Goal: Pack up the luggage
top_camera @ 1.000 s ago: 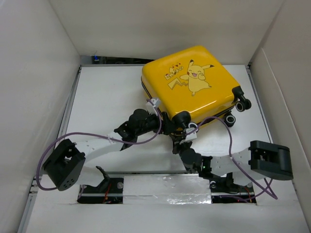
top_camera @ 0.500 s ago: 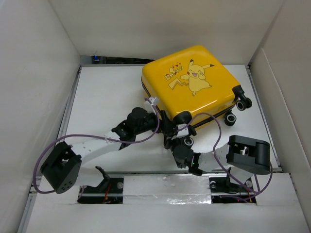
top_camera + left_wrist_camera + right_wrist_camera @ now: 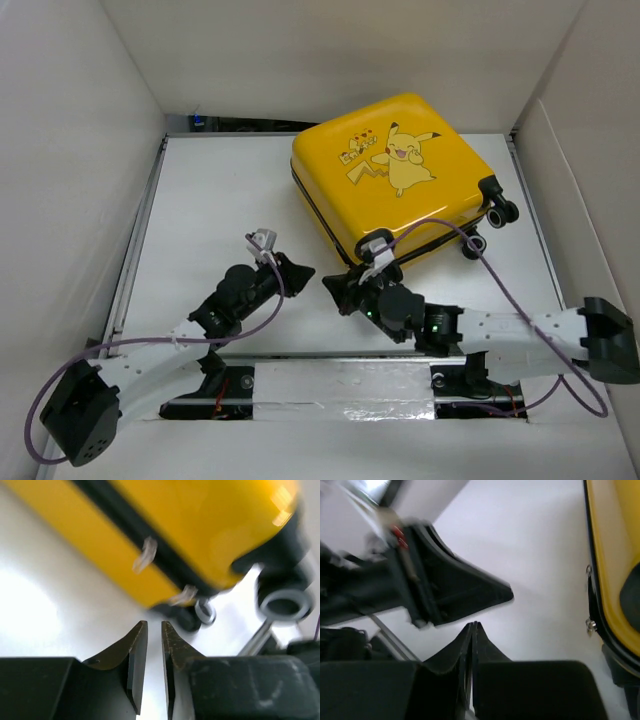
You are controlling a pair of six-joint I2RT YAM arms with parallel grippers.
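The luggage [image 3: 400, 170], a yellow hard-shell case with a Pikachu print, lies shut and flat at the back right of the table. Its black wheels [image 3: 498, 212] point toward the front. My left gripper [image 3: 303, 270] hovers just short of its near corner, with only a narrow gap between the jaws and nothing in them. In the left wrist view that gripper [image 3: 154, 625] faces the luggage [image 3: 210, 525], its black zipper line and a wheel [image 3: 285, 605]. My right gripper [image 3: 330, 283] is shut and empty beside the left one. In the right wrist view it [image 3: 472, 624] has the luggage [image 3: 615, 555] at the right edge.
White walls [image 3: 80, 200] box in the table on three sides. A metal rail [image 3: 135, 250] runs along the left edge. Purple cables [image 3: 480, 262] loop off both arms near the luggage's wheels. Bare tabletop [image 3: 220, 190] lies left of the luggage.
Both grippers have shifted a little to the left by the luggage's near corner. The left arm dropped low to the left, and the right arm's elbow swung out right.
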